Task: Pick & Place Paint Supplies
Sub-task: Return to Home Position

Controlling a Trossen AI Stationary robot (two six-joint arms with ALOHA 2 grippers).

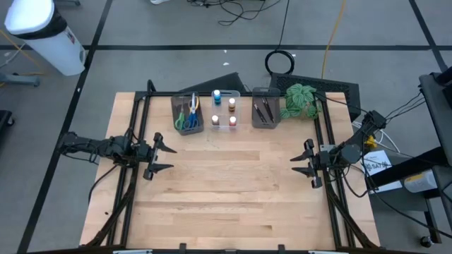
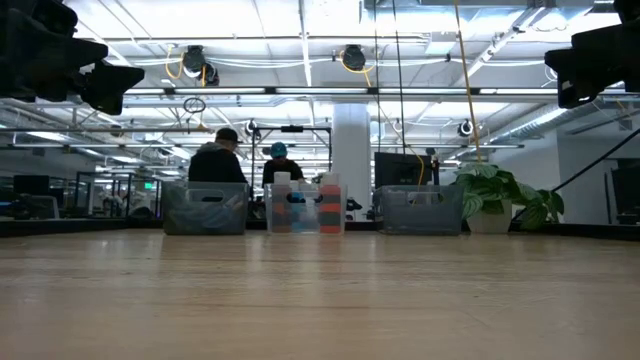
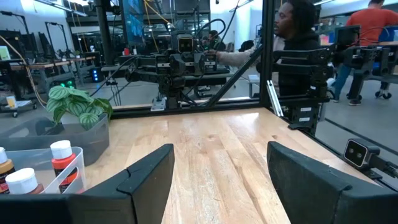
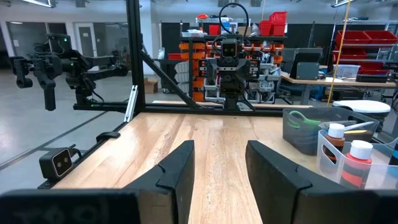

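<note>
The left gripper (image 1: 171, 159) hangs over the table (image 1: 233, 201) at 9 o'clock and the right gripper (image 1: 299, 164) at 3 o'clock. Each has its fingers apart and nothing between them.

At 12 o'clock three bins stand in a row along the far edge. The grey bin (image 1: 174, 113) toward 11 o'clock holds the scissors (image 1: 188, 116): green and blue handles show, while the blades overlap and are hard to separate. The clear bin (image 1: 224, 92) in the middle holds the small pots (image 1: 232, 111), one of them a blue pot (image 1: 217, 94). The grey bin (image 1: 254, 113) toward 1 o'clock holds the thin dark brushes (image 1: 265, 109), which blur together, so I cannot count them. A leafy plant (image 1: 302, 100) sits just beside that bin.

In the low view the grey walls hide the scissors and brushes, and both arms are cut off at the top corners. The wrist views cut the pots off at the frame edge.
</note>
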